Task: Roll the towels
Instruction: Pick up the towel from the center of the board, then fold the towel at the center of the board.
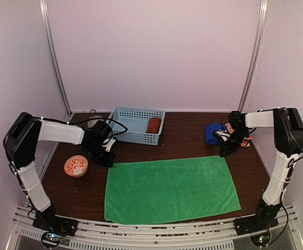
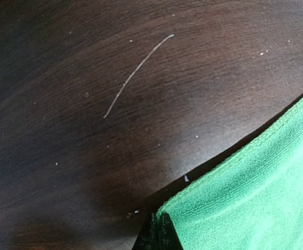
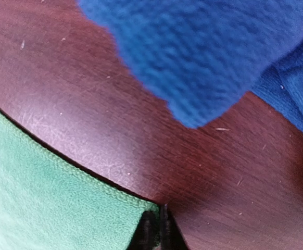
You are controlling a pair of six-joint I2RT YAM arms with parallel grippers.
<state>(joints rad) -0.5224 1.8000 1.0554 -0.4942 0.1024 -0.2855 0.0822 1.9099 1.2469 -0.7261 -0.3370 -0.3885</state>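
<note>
Currently held: my left gripper point(image 2: 156, 230) is clenched at the far-left corner of the green towel point(image 1: 172, 188), and my right gripper point(image 3: 156, 228) is pinched together at its far-right corner.
Doubt: my fingertips sit at the very bottom of each wrist view, so I judge the hem is caught between them but cannot be sure.
Towel lie: flat on the worktop point(image 1: 193, 141), long axis running left to right, spread between my two arms.
Key relation: both corners are on the far long edge and the whole cloth lies on the near side of my grippers, so a roll would carry that edge toward my bases.
Nearer arm: neither, one corner each.
Other towels: the blue towel point(image 1: 212, 133) is just beyond my right gripper, and the rust-red roll point(image 1: 153, 125) lies in the basket point(image 1: 125, 115).
</note>
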